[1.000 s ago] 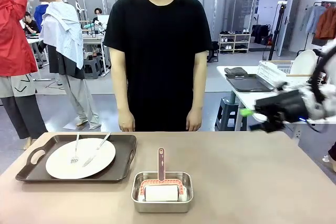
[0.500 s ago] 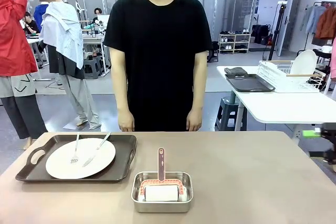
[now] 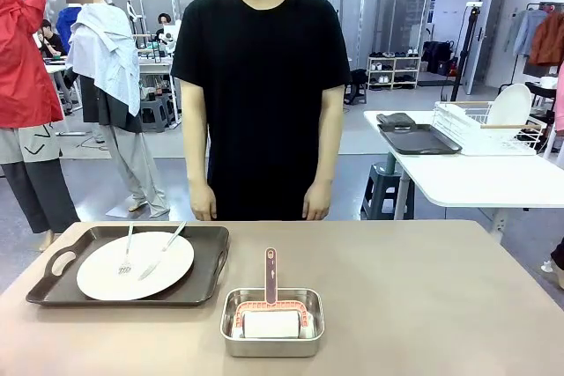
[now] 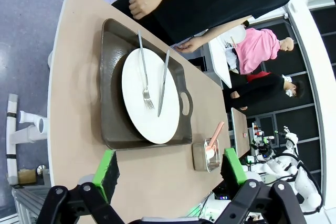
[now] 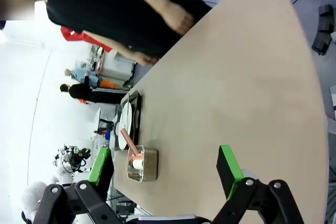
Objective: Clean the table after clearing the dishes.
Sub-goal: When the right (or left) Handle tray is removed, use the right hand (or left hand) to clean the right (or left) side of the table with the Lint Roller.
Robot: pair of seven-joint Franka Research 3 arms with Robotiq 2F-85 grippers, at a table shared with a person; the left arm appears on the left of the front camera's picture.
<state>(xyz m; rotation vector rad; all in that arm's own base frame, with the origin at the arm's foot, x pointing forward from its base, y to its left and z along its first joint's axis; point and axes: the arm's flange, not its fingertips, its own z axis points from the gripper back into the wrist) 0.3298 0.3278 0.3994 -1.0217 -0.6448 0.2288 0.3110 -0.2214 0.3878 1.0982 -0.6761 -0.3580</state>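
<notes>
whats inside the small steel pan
The steel pan holds a pink roller with a white roll, its handle sticking out over the far rim. The floor under it is covered.

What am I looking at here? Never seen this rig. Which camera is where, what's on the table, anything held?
Three cameras on a two-armed robot. The front view looks across the table at a person standing at the far side. The other two sit on the wrists, looking along each gripper's green-padded fingers: left gripper, right gripper. Both are open and hold nothing. On the table: a dark tray carrying a white plate with a fork and knife, and a steel pan holding a pink roller.
</notes>
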